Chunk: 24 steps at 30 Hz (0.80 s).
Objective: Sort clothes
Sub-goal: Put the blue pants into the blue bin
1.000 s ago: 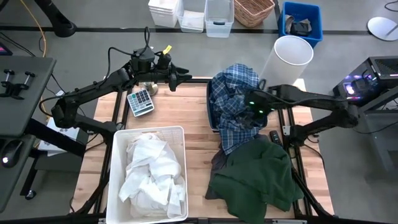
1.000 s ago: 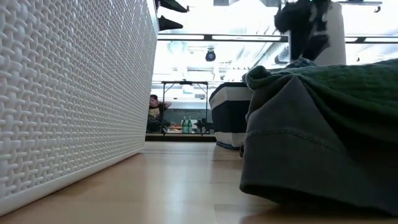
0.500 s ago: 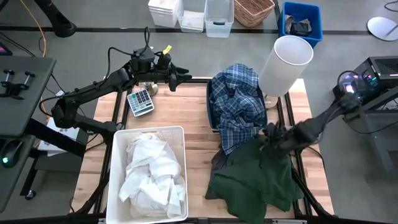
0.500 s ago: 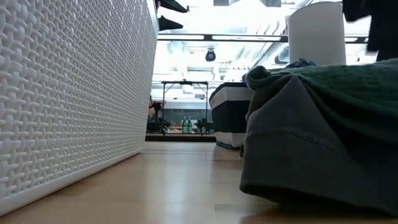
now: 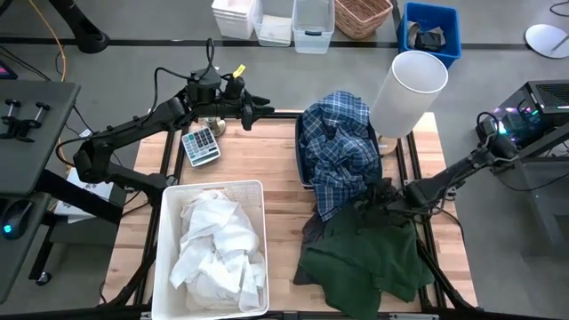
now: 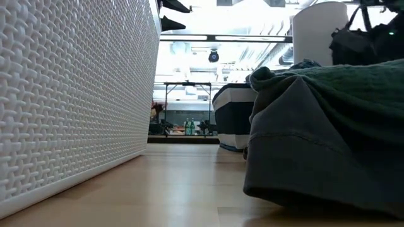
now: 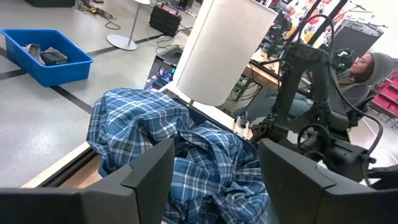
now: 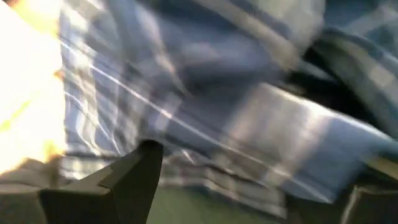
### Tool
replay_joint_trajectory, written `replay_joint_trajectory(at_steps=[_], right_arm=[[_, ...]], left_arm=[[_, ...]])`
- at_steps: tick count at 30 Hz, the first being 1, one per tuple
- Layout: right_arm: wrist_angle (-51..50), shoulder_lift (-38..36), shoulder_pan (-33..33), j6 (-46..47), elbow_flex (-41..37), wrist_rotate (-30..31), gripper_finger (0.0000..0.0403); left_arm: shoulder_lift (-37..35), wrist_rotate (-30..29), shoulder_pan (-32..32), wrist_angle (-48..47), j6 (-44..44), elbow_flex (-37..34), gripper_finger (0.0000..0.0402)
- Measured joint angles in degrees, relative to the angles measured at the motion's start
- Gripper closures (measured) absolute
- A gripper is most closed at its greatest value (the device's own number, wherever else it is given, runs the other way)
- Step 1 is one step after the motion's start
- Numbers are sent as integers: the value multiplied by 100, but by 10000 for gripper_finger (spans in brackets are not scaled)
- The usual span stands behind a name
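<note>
The right gripper (image 5: 378, 200) is seen low over the seam where the plaid shirt (image 5: 338, 151) meets the dark green garment (image 5: 364, 253); its fingers are spread, nothing visibly held. White clothes (image 5: 213, 240) are heaped in the white bin (image 5: 165, 258). The left gripper (image 5: 258, 110) is parked open at the table's far edge.

Bare table (image 5: 280, 191) runs as a lane between the white bin (image 5: 163, 233) on the left and the clothes on the right, open from the near edge to the far edge. The right side is blocked: the plaid shirt (image 5: 336, 147) heaps over a dark bin, and the dark green garment (image 5: 364, 253) spreads just nearer, with the right pincer (image 5: 380, 197) low at their meeting. A tall white cylinder (image 5: 404, 93) stands at the far right corner. A calculator (image 5: 201, 145) lies near the far left corner, under the left pincer (image 5: 258, 110).
</note>
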Motion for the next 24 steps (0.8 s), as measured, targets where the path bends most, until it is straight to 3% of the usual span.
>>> replay_joint_trajectory(at_steps=[3,7,9,13,14,21,24], right_arm=[[560,48,-220,-533,-43,127,114],[569,100,-600,-792,-43,172,163],[640,97,-770,-799,-43,71,211],[1402,86,-847,-1063,-43,-313,366],[1673,86,-847,-1185,-28,-489,382],[2247,44,-671,-2427,1186,-1870,400],[2178,-5,-691,-3345,2048,-1712,401]], left_arm=[[0,-119,-2,-1,-45,0,182],[0,-244,-2,-1,-94,0,182],[0,-246,0,0,-100,0,182],[0,-249,-1,-2,-99,0,182],[0,-250,-1,-2,-99,0,182],[0,-252,-1,-3,-48,0,182],[0,-254,0,-7,-43,0,182]])
